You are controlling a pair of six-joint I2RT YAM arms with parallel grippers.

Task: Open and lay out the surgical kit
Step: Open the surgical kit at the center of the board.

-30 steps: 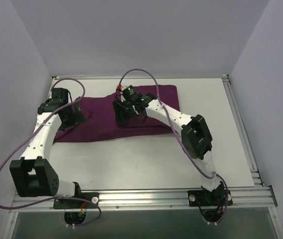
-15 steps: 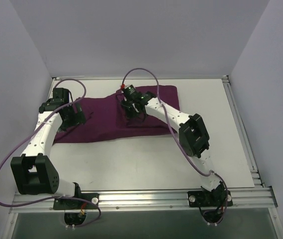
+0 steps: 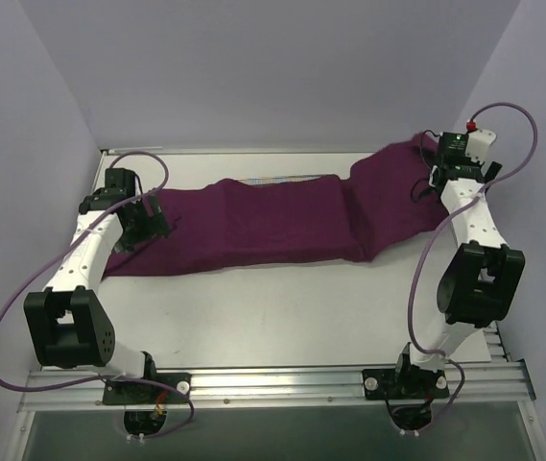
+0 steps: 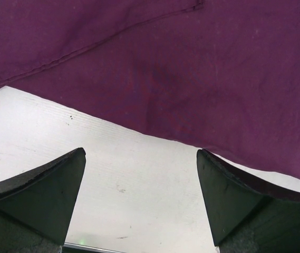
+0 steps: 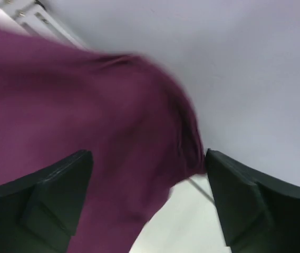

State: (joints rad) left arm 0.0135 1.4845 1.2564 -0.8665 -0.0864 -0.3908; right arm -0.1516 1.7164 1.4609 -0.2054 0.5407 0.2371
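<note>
Large dark magenta-purple cloth wrap point(image 3: 282, 216), a second ago laid out from the left edge to the centre of the white surface point(image 3: 282, 307) with its right part still folded, now has a flap drawn out to 2 o'clock, right fingers point(image 5: 60, 184) spread beside it, left fingers point(image 4: 44, 190) spread and empty at its 9 o'clock edge; first unfolding judged done, contents unexposed.

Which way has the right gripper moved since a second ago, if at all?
Yes. Top view: right gripper swung right, from over the cloth wrap to the far right corner of the table, dragging a flap out.
</note>
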